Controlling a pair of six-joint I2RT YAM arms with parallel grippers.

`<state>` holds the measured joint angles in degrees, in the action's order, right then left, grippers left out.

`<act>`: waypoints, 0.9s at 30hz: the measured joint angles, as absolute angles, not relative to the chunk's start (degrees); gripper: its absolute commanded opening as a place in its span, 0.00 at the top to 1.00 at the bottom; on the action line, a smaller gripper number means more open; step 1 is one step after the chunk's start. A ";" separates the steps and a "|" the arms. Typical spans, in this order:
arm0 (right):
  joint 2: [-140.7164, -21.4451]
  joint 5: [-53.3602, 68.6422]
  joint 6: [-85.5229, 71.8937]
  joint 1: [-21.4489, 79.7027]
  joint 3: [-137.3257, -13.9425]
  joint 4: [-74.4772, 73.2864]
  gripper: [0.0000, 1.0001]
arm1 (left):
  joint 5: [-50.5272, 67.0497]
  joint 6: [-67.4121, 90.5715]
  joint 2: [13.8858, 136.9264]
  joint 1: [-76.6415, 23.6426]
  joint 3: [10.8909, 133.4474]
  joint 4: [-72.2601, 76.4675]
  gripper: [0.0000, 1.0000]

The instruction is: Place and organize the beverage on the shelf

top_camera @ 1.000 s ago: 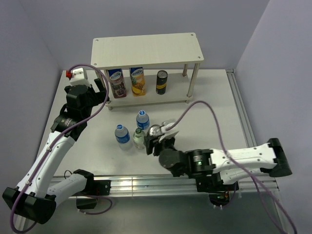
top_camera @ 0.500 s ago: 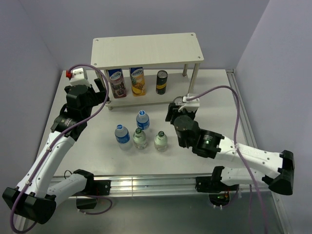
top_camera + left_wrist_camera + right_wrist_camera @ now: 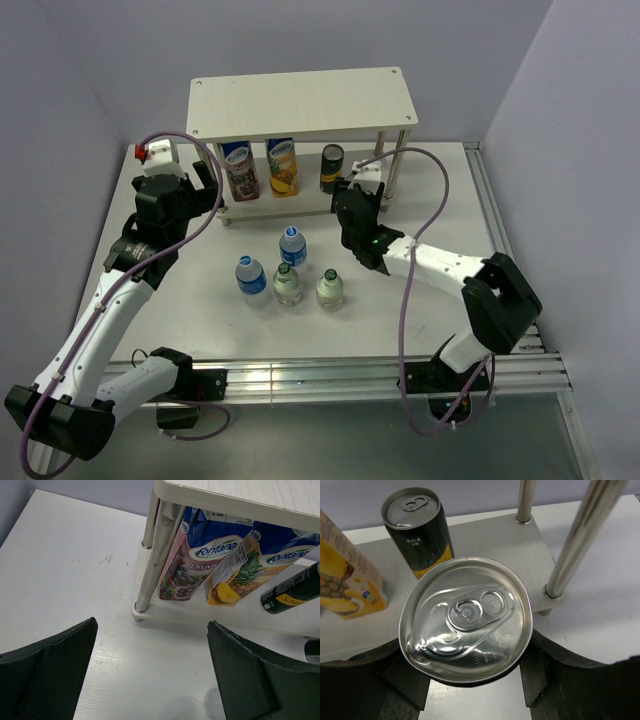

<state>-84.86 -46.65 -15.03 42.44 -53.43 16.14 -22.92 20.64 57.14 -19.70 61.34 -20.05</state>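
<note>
A can (image 3: 465, 617) is clamped in the right gripper (image 3: 352, 203) at the right end of the shelf (image 3: 300, 100), mid-frame in the overhead view, near a second can (image 3: 332, 168) on the lower board. Four bottles (image 3: 287, 285) stand lower down on the white table (image 3: 480, 210), with lilac walls (image 3: 80, 60) around. The left gripper (image 3: 150, 677) has its jaws apart.

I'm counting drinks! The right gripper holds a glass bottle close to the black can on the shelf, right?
No. The right gripper holds a silver-topped can, not a glass bottle: the right wrist view shows its pull-tab lid. It is close to the black can on the shelf.
</note>
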 measured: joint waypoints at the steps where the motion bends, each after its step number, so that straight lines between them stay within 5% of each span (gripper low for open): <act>1: -86.54 -46.13 -14.76 41.85 -54.17 17.15 1.00 | -22.90 20.64 57.14 -19.70 61.34 -20.05 0.02; 27: -107.28 -44.60 -11.88 32.58 -64.12 33.28 1.00 | -22.79 20.64 57.21 -19.70 61.34 -20.05 0.02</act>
<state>-107.28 -44.60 -11.88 32.58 -64.12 33.28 -22.79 20.64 57.21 -19.70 61.34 -20.05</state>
